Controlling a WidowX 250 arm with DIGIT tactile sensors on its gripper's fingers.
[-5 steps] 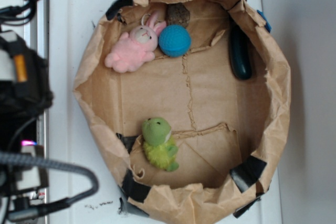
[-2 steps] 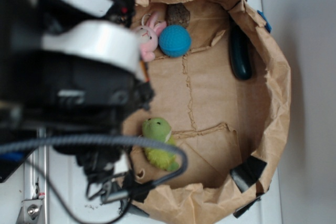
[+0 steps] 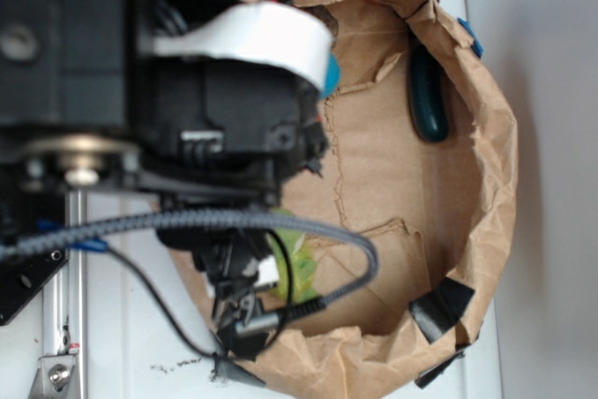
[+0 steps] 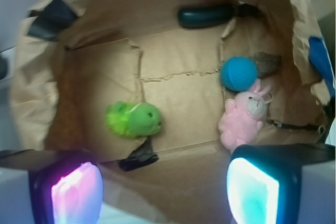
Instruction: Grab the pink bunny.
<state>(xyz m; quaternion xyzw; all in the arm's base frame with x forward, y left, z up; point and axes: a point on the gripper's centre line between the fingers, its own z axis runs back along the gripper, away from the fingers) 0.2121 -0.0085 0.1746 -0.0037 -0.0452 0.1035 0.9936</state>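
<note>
Brown paper walls ring everything I see: a torn paper bag [image 4: 157, 85] folded open into a shallow basin, with the toys lying on its creased floor. From my wrist view, my gripper [image 4: 165, 187] hangs above the near edge of the bag with its two glowing fingers spread wide, one pink finger [image 4: 76, 192] at lower left and one teal at lower right, holding nothing. Just above the teal finger and apart from it lies the pink bunny [image 4: 242, 120], on its back with its ears pointing toward the far right wall. A blue ball [image 4: 239, 74] sits touching its head. Near the floor's middle, well left of the bunny, lies the green toy [image 4: 134, 120]. A dark teal object [image 4: 206, 16] rests along the far wall. In the exterior view my arm [image 3: 177, 109] hides the bunny entirely.
</note>
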